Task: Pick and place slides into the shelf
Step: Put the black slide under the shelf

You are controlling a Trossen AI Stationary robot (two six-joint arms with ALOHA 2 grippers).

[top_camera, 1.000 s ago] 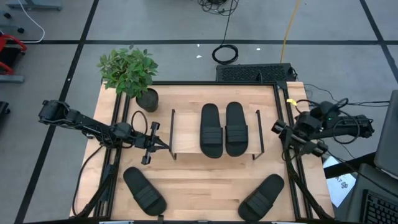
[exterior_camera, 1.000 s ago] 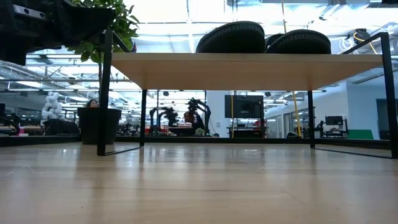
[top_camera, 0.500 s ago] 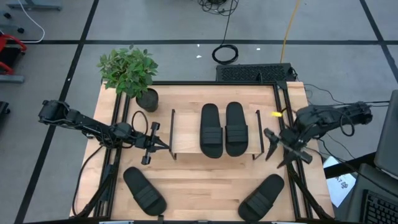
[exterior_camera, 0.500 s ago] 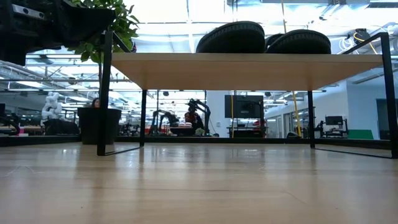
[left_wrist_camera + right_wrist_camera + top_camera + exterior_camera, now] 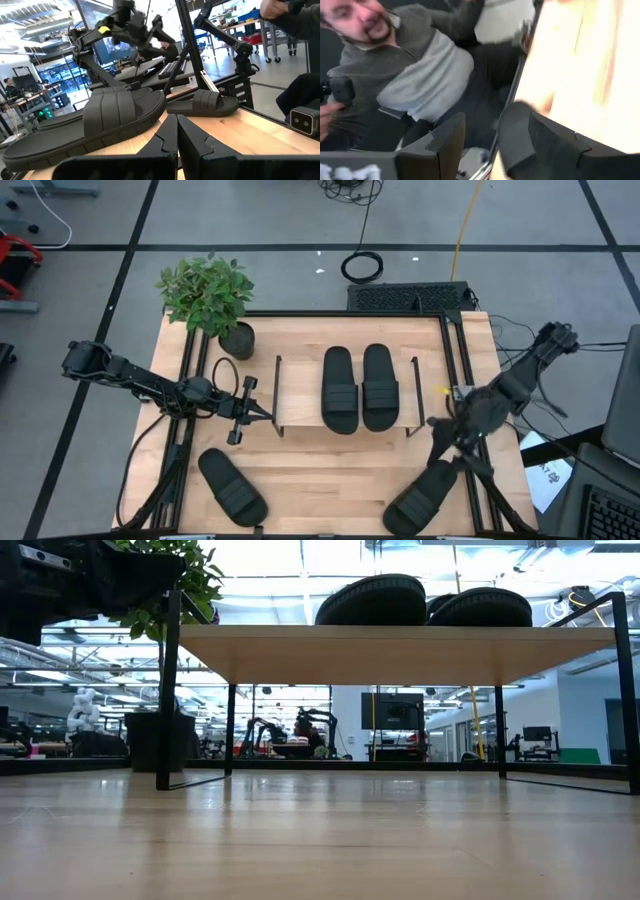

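Showing the right gripper (image 5: 446, 446), fingers spread, above the black open-toe slide sandal (image 5: 420, 497) at the table's near right, apparently moving to grasp it; two matching sandals (image 5: 359, 388) already occupy the light-wood, black-framed shelf (image 5: 300, 395). A fourth (image 5: 231, 486) lies near left beside the pressed-shut left gripper (image 5: 268, 413), which waits.

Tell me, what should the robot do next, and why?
Probably lower the right tool, which is open, onto the slide at the table's front right corner. It is still moving, well above that slide's end, two slides already sit on the shelf, and two wait on the table. The left tool is shut, waiting beside the shelf.
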